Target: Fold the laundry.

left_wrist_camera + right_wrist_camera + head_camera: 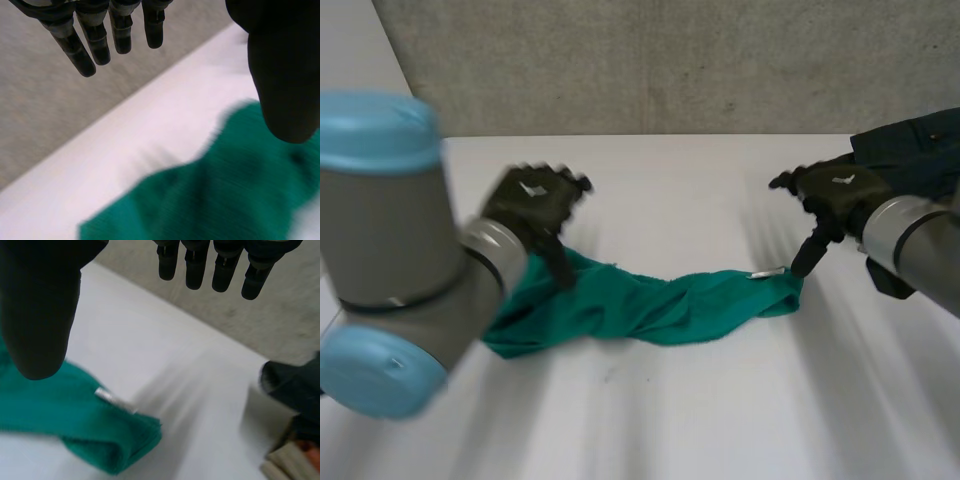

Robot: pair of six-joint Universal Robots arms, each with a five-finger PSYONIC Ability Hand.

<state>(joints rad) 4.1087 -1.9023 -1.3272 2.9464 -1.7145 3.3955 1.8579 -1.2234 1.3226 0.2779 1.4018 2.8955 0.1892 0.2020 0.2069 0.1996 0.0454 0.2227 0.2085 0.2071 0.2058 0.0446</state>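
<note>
Rumpled green fabric cloth (pixel 650 305): lying long, thin and twisted on the flat white worktop (pixel 700 190), one end near each robot hand, probably so both ends are easy to reach.
Black left robot hand (pixel 532 205): hovering over the left end of the cloth, fingers straight and apart from the thumb, holding nothing; thumb hanging just above the green fabric, likely lining up for a pinch.
Black right robot hand (pixel 835 195): hanging over the right end, fingers straight, holding nothing; thumb pointing down beside the tag, touching or not being hard to tell.
Small white tag (pixel 767 272): sticking out at the cloth's right end, just beside the thumb.
Soft dark blue pile of clothes (pixel 910 150): sitting at the far right of the worktop behind the right arm, probably waiting for a turn.
Step in hand: getting ready for grabbing both ends; no folding done yet.
Watching out for: the twisted middle, likely needing flattening first.
</note>
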